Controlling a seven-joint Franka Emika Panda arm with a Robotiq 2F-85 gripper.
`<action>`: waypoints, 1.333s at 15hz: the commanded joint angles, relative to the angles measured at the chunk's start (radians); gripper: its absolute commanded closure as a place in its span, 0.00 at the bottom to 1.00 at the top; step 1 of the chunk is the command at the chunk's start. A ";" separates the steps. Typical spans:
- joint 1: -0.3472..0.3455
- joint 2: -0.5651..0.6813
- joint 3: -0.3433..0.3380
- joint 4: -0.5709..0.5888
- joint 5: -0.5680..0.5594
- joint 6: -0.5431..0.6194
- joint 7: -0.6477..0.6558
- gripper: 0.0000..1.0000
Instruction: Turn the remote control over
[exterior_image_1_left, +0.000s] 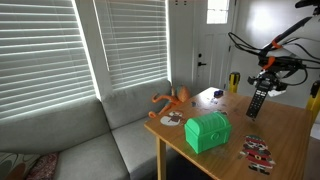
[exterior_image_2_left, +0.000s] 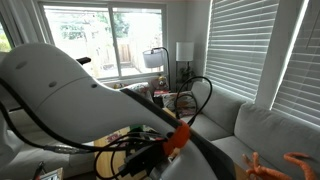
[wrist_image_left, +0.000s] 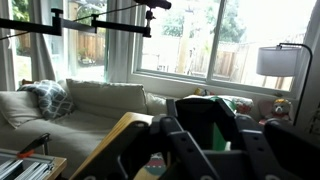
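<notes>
In an exterior view my gripper (exterior_image_1_left: 263, 82) is shut on the slim black remote control (exterior_image_1_left: 257, 101). It holds the remote lifted off the wooden table (exterior_image_1_left: 290, 135), hanging roughly upright over the far right part. In the wrist view the remote (wrist_image_left: 198, 118) stands as a dark bar between my gripper's fingers (wrist_image_left: 205, 128), with the green chest-shaped box (wrist_image_left: 221, 140) partly showing behind it. In an exterior view the robot arm (exterior_image_2_left: 80, 95) fills the frame and hides the remote.
The green chest-shaped box (exterior_image_1_left: 207, 131) stands near the table's front edge. A red-and-white patterned flat item lies to its right, and another lies by an orange toy (exterior_image_1_left: 172, 98) at the table's left. A grey sofa (exterior_image_1_left: 70, 140) stands beside the table.
</notes>
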 joint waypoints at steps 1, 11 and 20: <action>-0.107 0.030 0.148 -0.024 0.065 0.000 0.038 0.83; -0.137 0.084 0.187 0.015 0.046 0.009 0.071 0.83; -0.057 0.075 0.058 0.036 0.041 0.027 0.090 0.83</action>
